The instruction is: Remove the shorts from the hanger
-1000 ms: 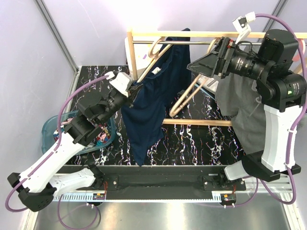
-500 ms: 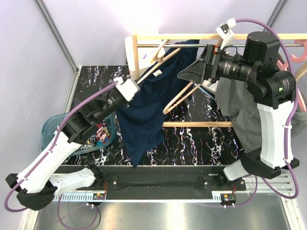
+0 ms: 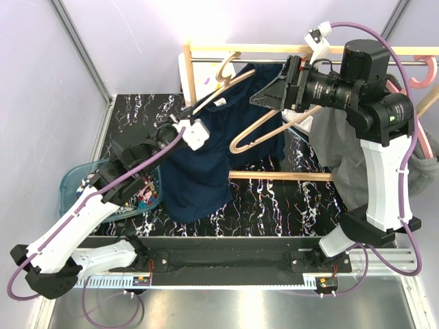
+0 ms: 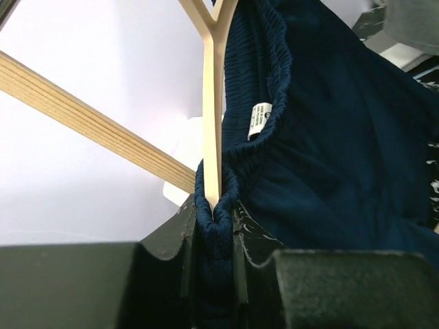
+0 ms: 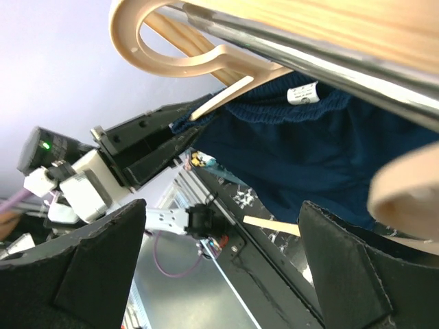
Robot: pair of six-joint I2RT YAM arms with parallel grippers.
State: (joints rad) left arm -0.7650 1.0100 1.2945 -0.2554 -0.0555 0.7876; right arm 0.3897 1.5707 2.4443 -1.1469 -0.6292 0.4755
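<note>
Waistband of navy shorts (image 4: 329, 171) (and hanger (image 4: 212, 103) tip) between left gripper (image 4: 214, 229) fingers (image 4: 169, 240)

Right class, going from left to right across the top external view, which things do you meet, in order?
teal basket → left pincer → navy shorts → grey shorts → pink hanger

The desk (image 3: 274, 199) has a black top with white marble veins. A wooden rack (image 3: 274, 49) stands at its far edge. Pale lilac walls (image 3: 130, 41) surround it, brightly lit behind the rack. A steel sheet (image 3: 226, 312) lies below the near edge.
</note>
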